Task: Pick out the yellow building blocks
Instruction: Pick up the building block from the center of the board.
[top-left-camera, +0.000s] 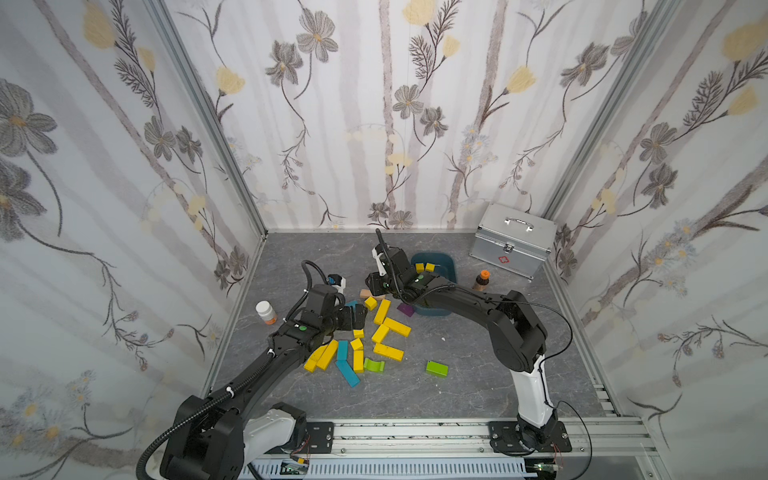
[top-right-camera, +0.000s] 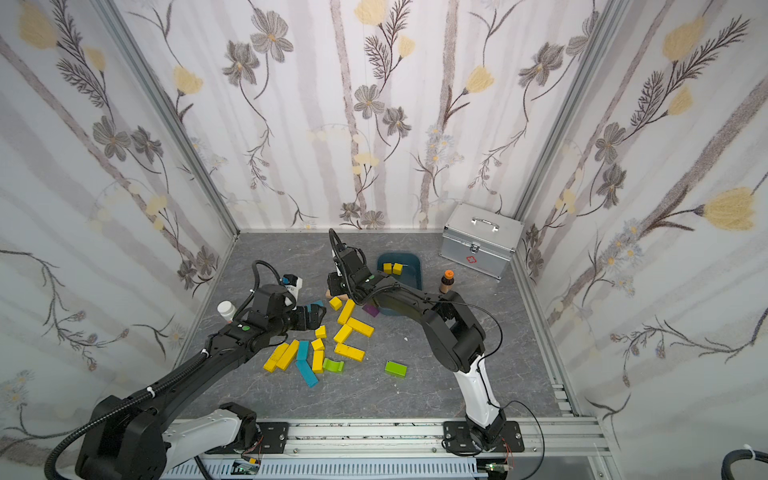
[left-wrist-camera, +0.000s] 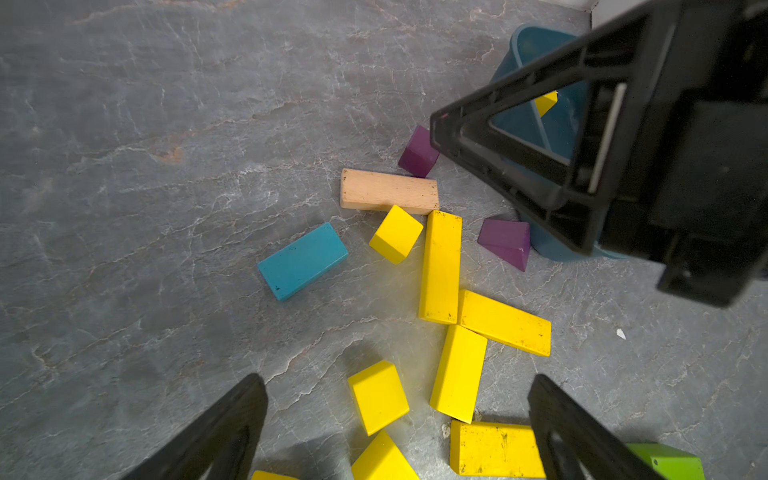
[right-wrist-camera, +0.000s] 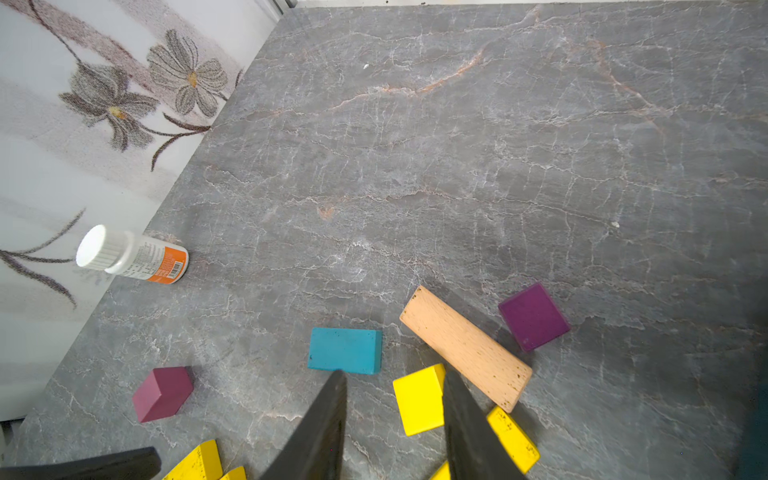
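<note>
Two yellow building blocks (top-left-camera: 419, 266) sit in the blue bin (top-left-camera: 446, 270), the rest beside it. Our right gripper (right-wrist-camera: 395, 374), jaws narrowly apart and empty, hovers over a yellow cube (right-wrist-camera: 417, 401); our left gripper (left-wrist-camera: 399, 378) gapes wide. Next, we judge, it must lower and squeeze.

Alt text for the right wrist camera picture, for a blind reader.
The right gripper, jaws apart, points at a yellow cube on a grey marble table. Beyond are a tan bar, a teal block, a purple block and a white bottle.
</note>
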